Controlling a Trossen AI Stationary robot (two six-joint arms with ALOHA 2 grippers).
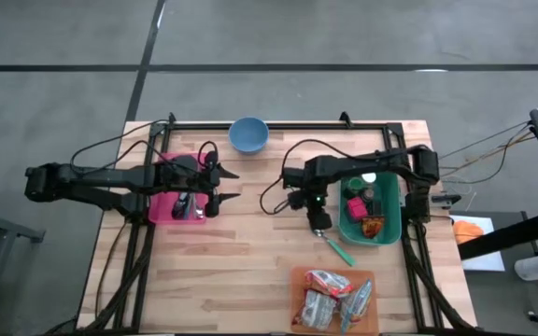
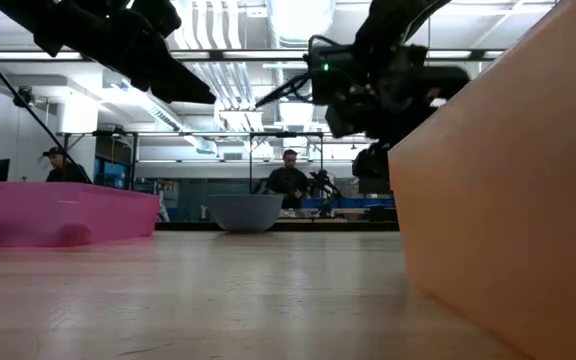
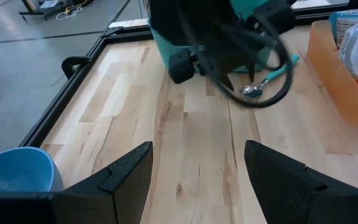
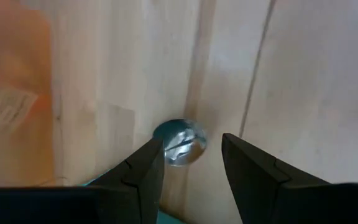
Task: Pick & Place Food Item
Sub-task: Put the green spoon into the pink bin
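**Item:** green-handled utensil (image 1: 338,248), flat on the worktop (image 1: 250,271), just right of centre in the high view. It lies beside the teal bin (image 1: 392,233) and above the orange tray (image 1: 299,280) of packets.

**Orientation:** the long axis runs diagonally. The round metal head points to the upper left and the handle trails to the lower right.

**Right pincer** (image 1: 318,227): released, low over the head, one finger on each side and nothing gripped.

**Left pincer** (image 1: 229,185): released and empty, at the right edge of the pink bin (image 1: 157,210), centre left.

**Handling note:** the head looks shallow and slippery. A better grasp is probably on the neck or handle, with the jaws across the long axis and lowered close to the wood before clenching.
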